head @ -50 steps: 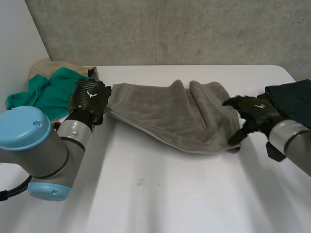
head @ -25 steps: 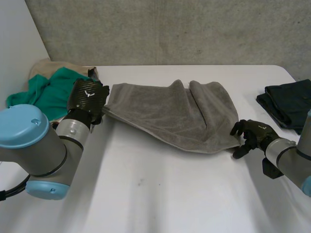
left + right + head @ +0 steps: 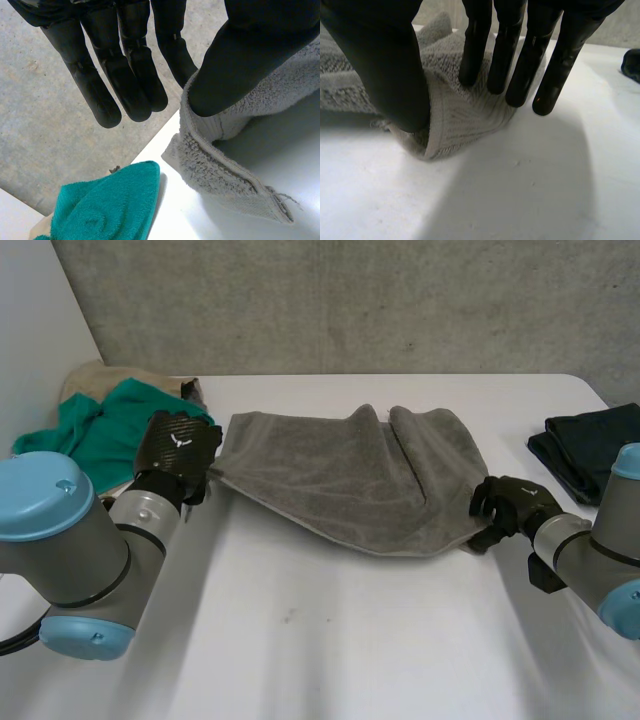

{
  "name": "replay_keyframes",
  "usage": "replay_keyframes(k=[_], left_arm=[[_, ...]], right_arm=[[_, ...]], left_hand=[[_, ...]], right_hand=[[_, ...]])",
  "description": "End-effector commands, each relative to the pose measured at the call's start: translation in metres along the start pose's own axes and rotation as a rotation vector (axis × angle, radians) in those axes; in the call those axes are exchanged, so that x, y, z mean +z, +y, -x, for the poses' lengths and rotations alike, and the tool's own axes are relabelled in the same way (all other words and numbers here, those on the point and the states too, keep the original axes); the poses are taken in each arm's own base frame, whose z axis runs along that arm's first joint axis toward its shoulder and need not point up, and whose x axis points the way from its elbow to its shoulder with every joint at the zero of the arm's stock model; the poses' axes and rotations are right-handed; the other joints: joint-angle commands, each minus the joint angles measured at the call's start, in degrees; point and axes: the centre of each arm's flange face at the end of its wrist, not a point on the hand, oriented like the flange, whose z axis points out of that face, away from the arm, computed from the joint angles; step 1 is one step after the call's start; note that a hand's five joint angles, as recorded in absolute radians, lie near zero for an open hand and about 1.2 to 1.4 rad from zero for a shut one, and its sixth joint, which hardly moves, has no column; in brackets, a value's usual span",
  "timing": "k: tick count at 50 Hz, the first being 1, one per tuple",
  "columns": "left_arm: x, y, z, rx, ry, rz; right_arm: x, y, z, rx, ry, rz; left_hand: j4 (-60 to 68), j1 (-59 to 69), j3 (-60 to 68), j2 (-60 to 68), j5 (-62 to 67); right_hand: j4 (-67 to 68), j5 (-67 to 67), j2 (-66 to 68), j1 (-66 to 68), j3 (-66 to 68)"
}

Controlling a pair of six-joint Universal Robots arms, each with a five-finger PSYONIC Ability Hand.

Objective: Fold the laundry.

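The right robot hand (image 3: 510, 502) grips the near right corner of the grey terry towel (image 3: 340, 480). In its wrist view the thumb presses one side of a bunched fold of cloth and the straight fingers (image 3: 517, 75) press the other, so the corner is pinched between them and humped up off the surface. The left robot hand (image 3: 178, 448) sits at the towel's left end and is nearly closed. In its wrist view the fingers (image 3: 125, 75) are straight, and the thumb touches the hemmed edge, which is turned up against it.

Between the two hands the towel lies spread on the white counter (image 3: 330, 640), rumpled, with a raised crease running from its middle to its far edge. Just beyond the towel's left end, beside the left robot hand, a crumpled teal terry cloth (image 3: 100, 430) lies on a beige cloth (image 3: 95, 375). Well apart from the towel's right end, at the counter's edge, lies a folded dark navy garment (image 3: 590, 445).

The counter is smooth and matt, with a small dark speck in front of the towel. Behind the towel's far edge the counter meets a rough grey concrete wall (image 3: 350, 300), and off the towel's left end, past the teal cloth, stands a plain white panel (image 3: 35, 330)
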Motion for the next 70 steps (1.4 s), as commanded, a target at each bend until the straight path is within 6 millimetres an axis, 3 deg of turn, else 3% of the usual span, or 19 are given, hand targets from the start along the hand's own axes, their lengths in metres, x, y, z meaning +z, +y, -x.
replay_keyframes(k=[1, 6, 7, 10, 16, 20, 23, 27, 31, 36, 46, 50, 52, 54, 55, 57, 61, 66, 70], left_arm=[[0.001, 0.001, 0.001, 0.003, -0.003, 0.002], [-0.006, -0.002, 0.005, 0.014, 0.005, 0.03], [-0.008, -0.003, 0.006, 0.014, 0.011, 0.041], [-0.023, -0.002, 0.006, 0.017, 0.052, 0.112], [-0.069, -0.001, 0.004, 0.043, 0.163, 0.292], [-0.106, 0.002, 0.002, 0.152, 0.259, 0.391], [-0.134, 0.002, 0.0, 0.247, 0.323, 0.426], [-0.143, -0.002, -0.007, 0.303, 0.349, 0.385], [-0.126, 0.002, -0.011, 0.31, 0.32, 0.342], [-0.08, 0.015, -0.019, 0.327, 0.252, 0.315], [0.011, 0.022, -0.021, 0.322, 0.055, 0.186], [0.057, 0.011, -0.017, 0.325, -0.053, 0.052], [0.085, -0.01, -0.001, 0.349, -0.159, -0.058], [0.1, -0.033, 0.018, 0.372, -0.252, -0.146], [0.112, -0.055, 0.042, 0.393, -0.351, -0.229], [0.118, -0.08, 0.061, 0.403, -0.442, -0.311], [0.108, -0.141, 0.097, 0.342, -0.57, -0.507], [0.088, -0.171, 0.116, 0.258, -0.579, -0.576], [0.086, -0.145, 0.104, 0.262, -0.496, -0.467]], right_arm=[[0.003, -0.001, -0.001, -0.012, 0.006, 0.006], [-0.014, -0.033, 0.007, -0.161, -0.013, -0.096], [-0.025, -0.051, 0.007, -0.26, 0.0, -0.143], [-0.046, -0.065, 0.008, -0.444, 0.028, -0.159], [-0.077, -0.05, 0.006, -0.815, 0.036, 0.03], [-0.125, -0.037, 0.013, -1.033, -0.043, 0.262], [-0.144, -0.033, 0.016, -1.072, -0.082, 0.344], [-0.151, -0.034, 0.018, -1.086, -0.086, 0.355], [-0.136, -0.031, 0.017, -1.109, -0.069, 0.319], [-0.095, -0.019, 0.018, -1.152, -0.06, 0.277], [-0.018, -0.046, 0.026, -1.256, 0.15, 0.049], [0.013, -0.078, 0.026, -1.259, 0.252, -0.139], [0.022, -0.1, 0.027, -1.256, 0.313, -0.249], [0.026, -0.142, 0.032, -1.242, 0.427, -0.449], [0.025, -0.157, 0.033, -1.234, 0.464, -0.52], [0.014, -0.201, 0.038, -1.194, 0.574, -0.735], [-0.016, -0.25, 0.047, -1.124, 0.67, -0.983], [-0.028, -0.258, 0.049, -1.106, 0.656, -0.994], [-0.021, -0.233, 0.05, -1.117, 0.578, -0.877]], left_hand=[[11.18, 14.2, 11.67, 11.28, 13.41], [11.18, 14.2, 11.67, 11.28, 13.41], [11.18, 14.2, 11.67, 11.28, 13.41], [11.18, 14.2, 11.67, 11.28, 13.41], [11.18, 14.2, 11.67, 11.28, 13.41], [11.18, 14.2, 11.67, 11.28, 13.41], [11.18, 14.2, 11.67, 11.28, 13.41], [11.18, 14.2, 11.67, 11.28, 13.41], [11.18, 14.2, 11.67, 11.28, 13.41], [11.18, 14.2, 11.67, 11.28, 13.41], [11.18, 14.2, 11.67, 11.28, 13.41], [11.18, 14.2, 11.67, 11.28, 13.41], [11.18, 14.2, 11.67, 11.28, 13.41], [11.18, 14.2, 11.67, 11.28, 13.41], [11.18, 14.2, 11.67, 11.28, 13.41], [11.18, 14.2, 11.67, 11.28, 13.41], [11.18, 14.2, 11.67, 11.28, 13.41], [11.18, 14.2, 11.67, 11.28, 13.41], [11.18, 14.2, 11.67, 11.28, 13.41]], right_hand=[[38.2, 37.34, 37.79, 43.3, 38.21], [38.2, 37.34, 37.79, 43.3, 38.21], [38.2, 37.34, 37.79, 43.3, 38.21], [38.2, 37.34, 37.79, 43.3, 38.21], [38.2, 37.34, 37.79, 43.3, 38.21], [38.2, 37.34, 37.79, 43.3, 38.21], [38.2, 37.34, 37.79, 43.3, 38.21], [38.2, 37.34, 37.79, 43.3, 38.21], [38.2, 37.34, 37.79, 43.3, 38.21], [38.2, 37.34, 37.79, 43.3, 38.21], [38.2, 37.34, 37.79, 43.3, 38.21], [38.2, 37.34, 37.79, 43.3, 38.21], [38.2, 37.34, 37.79, 43.3, 38.21], [38.2, 37.34, 37.79, 43.3, 38.21], [38.2, 37.34, 37.79, 43.3, 38.21], [38.2, 37.34, 37.79, 43.3, 38.21], [38.2, 37.34, 37.79, 43.3, 38.21], [38.2, 37.34, 37.79, 43.3, 38.21], [38.2, 37.34, 37.79, 43.3, 38.21]])
